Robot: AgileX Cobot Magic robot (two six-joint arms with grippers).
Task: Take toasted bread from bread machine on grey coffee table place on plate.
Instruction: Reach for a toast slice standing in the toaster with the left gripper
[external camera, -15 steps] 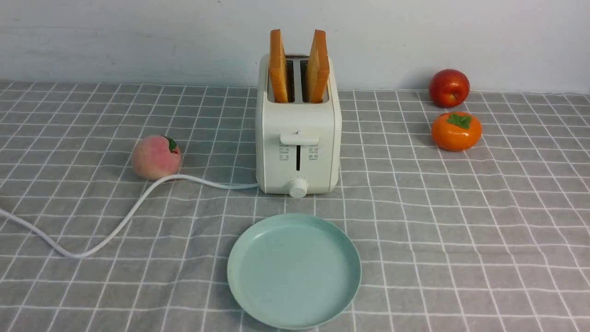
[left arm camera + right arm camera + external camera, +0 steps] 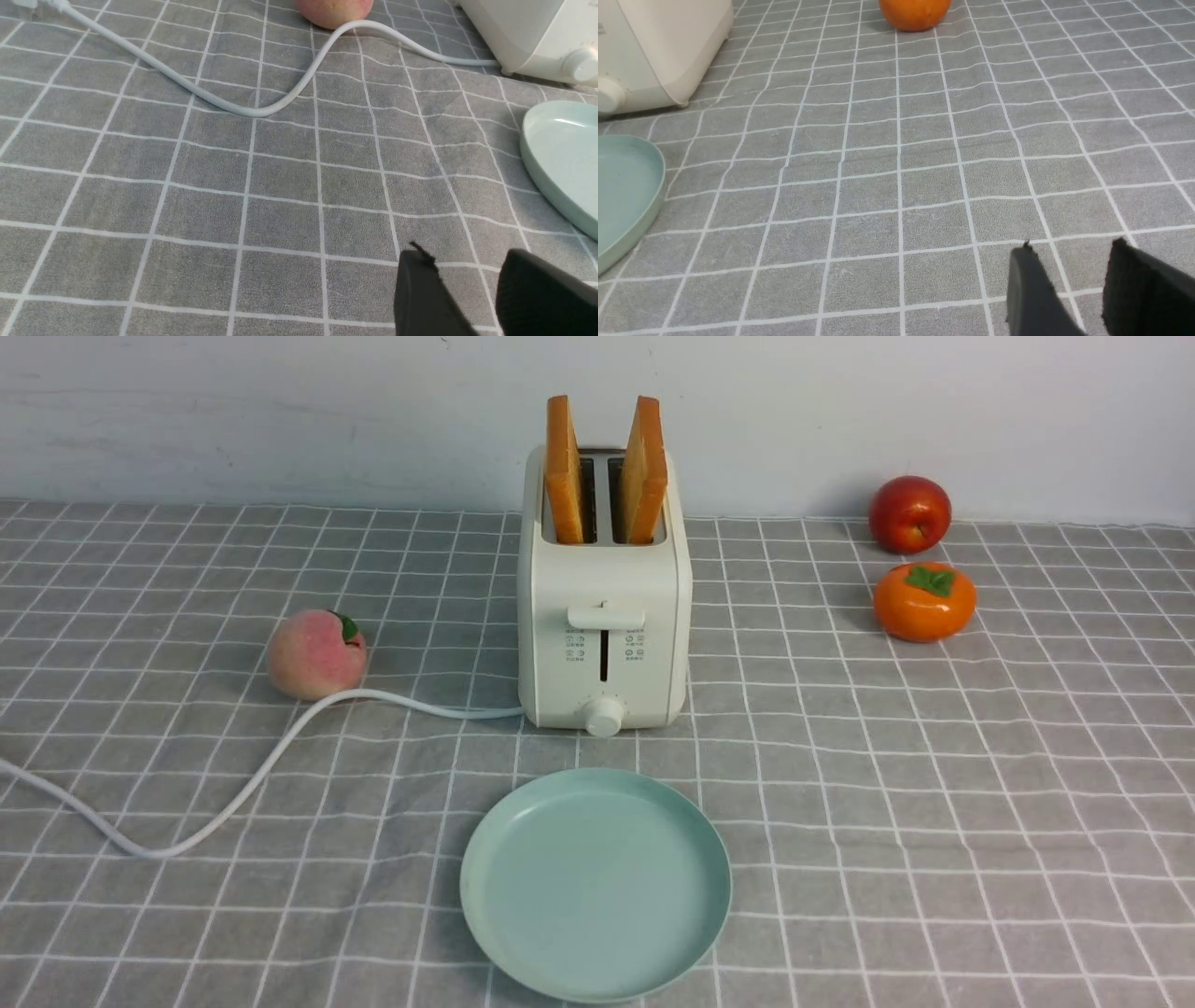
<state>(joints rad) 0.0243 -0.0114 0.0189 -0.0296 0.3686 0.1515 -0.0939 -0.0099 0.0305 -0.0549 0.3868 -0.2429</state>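
Observation:
Two slices of toasted bread point(image 2: 564, 469) point(image 2: 645, 469) stand upright in the slots of the cream-white bread machine point(image 2: 604, 616) at the back middle of the grey coffee table point(image 2: 934, 784). The mint-green plate point(image 2: 595, 882) lies empty in front of it. Neither arm shows in the front view. My left gripper point(image 2: 465, 261) is open over bare cloth, with the plate's rim point(image 2: 551, 186) and the bread machine's corner point(image 2: 528, 32) off to one side. My right gripper point(image 2: 1069, 254) is open too, above the cloth, apart from the plate point(image 2: 626, 196) and the bread machine point(image 2: 663, 46).
A peach point(image 2: 316, 653) sits left of the bread machine, and the white cord point(image 2: 233, 793) snakes past it to the table's left edge. A red apple point(image 2: 909, 513) and an orange persimmon point(image 2: 924, 601) stand at the back right. A white wall closes the back.

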